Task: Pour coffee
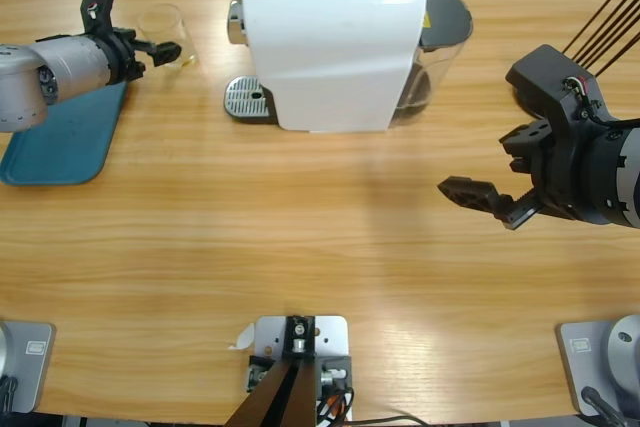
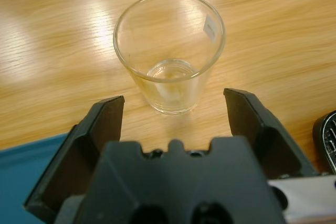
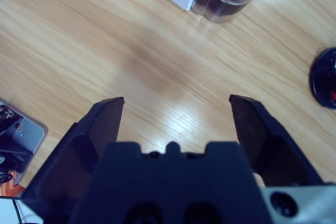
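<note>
A clear, empty glass (image 1: 165,32) stands on the wooden table, left of the white coffee machine (image 1: 330,47). My left gripper (image 1: 163,51) is open right in front of the glass (image 2: 169,51), one jaw on each side of its base without touching it. My right gripper (image 1: 490,165) hovers open over bare table at the right; in its wrist view the right gripper (image 3: 176,98) holds nothing. No coffee is in view.
The machine's metal drip tray (image 1: 248,99) sticks out at its lower left, and a dark water tank (image 1: 445,37) sits on its right side. A blue tray (image 1: 60,142) lies under the left arm. Thin black rods (image 1: 605,17) cross the upper right corner.
</note>
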### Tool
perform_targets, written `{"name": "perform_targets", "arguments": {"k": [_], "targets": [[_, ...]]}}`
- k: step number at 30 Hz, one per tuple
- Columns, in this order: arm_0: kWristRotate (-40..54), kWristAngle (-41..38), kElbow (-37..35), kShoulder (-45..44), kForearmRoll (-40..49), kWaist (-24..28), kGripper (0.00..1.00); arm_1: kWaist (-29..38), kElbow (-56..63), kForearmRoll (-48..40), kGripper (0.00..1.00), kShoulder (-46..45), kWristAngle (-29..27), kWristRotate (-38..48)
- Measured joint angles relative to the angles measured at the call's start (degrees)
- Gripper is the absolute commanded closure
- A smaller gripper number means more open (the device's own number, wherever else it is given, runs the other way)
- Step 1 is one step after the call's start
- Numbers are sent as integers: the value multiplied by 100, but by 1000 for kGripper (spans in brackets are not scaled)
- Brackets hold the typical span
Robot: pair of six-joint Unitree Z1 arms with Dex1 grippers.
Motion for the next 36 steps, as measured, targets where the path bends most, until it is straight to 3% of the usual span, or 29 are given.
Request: {"name": "perform_targets", "arguments": {"k": [27, 36], "targets": [[208, 0, -614, 245, 75, 144, 88, -235, 0, -10, 110, 0, 103, -214], [208, -7, -1368, 329, 1205, 147, 101, -345, 0, -41, 110, -1, 207, -325]]}}
